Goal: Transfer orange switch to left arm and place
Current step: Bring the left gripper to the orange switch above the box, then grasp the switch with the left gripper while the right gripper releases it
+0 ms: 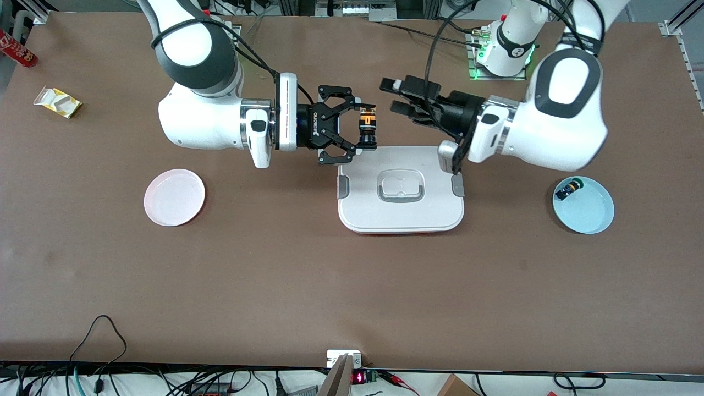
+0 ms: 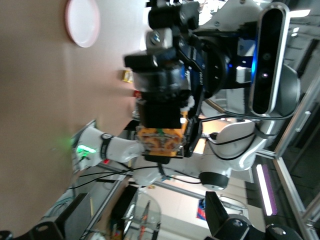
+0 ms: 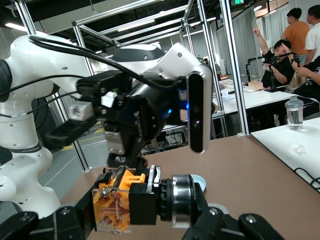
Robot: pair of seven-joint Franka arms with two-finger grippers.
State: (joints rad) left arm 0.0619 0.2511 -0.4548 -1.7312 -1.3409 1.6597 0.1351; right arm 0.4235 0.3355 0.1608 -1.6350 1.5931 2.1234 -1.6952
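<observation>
The orange switch (image 1: pixel 367 131) hangs in the air, and my right gripper (image 1: pixel 362 126) is shut on it. In the right wrist view the switch (image 3: pixel 142 200) lies crosswise between the fingers, orange-tan body at one end and black collar at the other. My left gripper (image 1: pixel 394 97) is open and faces the switch from a short gap away, touching nothing. In the left wrist view the switch (image 2: pixel 159 135) sits straight ahead. Both grippers are over the edge of the white box (image 1: pixel 401 214) that lies toward the arms' bases.
A pink plate (image 1: pixel 174 197) lies toward the right arm's end. A light blue plate (image 1: pixel 588 212) toward the left arm's end holds a small black switch with a green cap (image 1: pixel 568 190). A yellow packet (image 1: pixel 58 103) and a red can (image 1: pixel 19 49) lie at the table's corner.
</observation>
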